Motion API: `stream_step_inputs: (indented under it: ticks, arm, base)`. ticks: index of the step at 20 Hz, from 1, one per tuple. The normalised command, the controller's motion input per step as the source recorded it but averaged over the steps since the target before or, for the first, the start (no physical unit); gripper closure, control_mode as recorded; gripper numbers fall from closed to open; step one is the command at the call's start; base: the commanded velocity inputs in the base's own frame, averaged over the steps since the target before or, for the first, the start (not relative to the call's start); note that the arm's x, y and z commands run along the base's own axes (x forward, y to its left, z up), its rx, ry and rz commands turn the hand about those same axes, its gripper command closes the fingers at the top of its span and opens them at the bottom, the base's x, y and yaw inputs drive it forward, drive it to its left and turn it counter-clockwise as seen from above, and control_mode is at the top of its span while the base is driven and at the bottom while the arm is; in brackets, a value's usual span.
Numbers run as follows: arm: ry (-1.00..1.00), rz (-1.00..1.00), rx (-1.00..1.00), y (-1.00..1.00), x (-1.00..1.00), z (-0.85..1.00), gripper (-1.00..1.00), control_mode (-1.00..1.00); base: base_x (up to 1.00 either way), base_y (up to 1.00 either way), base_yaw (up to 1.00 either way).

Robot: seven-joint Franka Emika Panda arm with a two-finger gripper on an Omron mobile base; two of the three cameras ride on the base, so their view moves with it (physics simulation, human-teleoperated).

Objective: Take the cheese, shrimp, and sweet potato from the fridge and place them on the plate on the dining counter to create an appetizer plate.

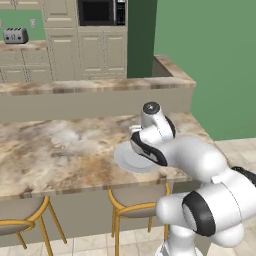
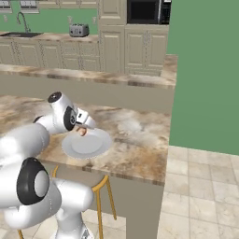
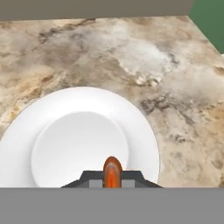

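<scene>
The two-finger gripper (image 3: 112, 183) of the white arm is closed on a small reddish-orange, smooth-skinned lump, the sweet potato (image 3: 112, 171), which stands up between the dark finger tips in the hand view. The held piece hangs above the plain round white plate (image 3: 61, 127), over the plate's near rim. In the right base view the gripper (image 2: 83, 130) sits at the left edge of the plate (image 2: 91, 144), with a spot of orange, the sweet potato (image 2: 82, 131), visible at its tip. The plate rests on the beige-brown marbled stone top of the dining counter (image 2: 135, 135), near its front edge. In the left base view the arm's wrist covers part of the plate (image 1: 127, 161). A tan-framed stool (image 1: 131, 202) stands under the counter's front edge below the plate.
</scene>
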Motion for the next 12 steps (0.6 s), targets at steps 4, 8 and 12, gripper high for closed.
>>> stream_step_inputs:
  ticks: [4, 8, 12]
  arm:
    - [0.05, 0.06, 0.00, 0.00, 0.23, -0.62, 1.00, -1.00]
    - [0.07, 0.04, 0.00, 0.00, 0.16, -0.45, 1.00, -1.00]
    - [0.06, 0.03, 0.00, 0.00, 0.28, -0.27, 1.00, -1.00]
  base:
    - [0.00, 0.00, 0.00]
    - [0.00, 0.00, 0.00]
    - [0.00, 0.00, 0.00]
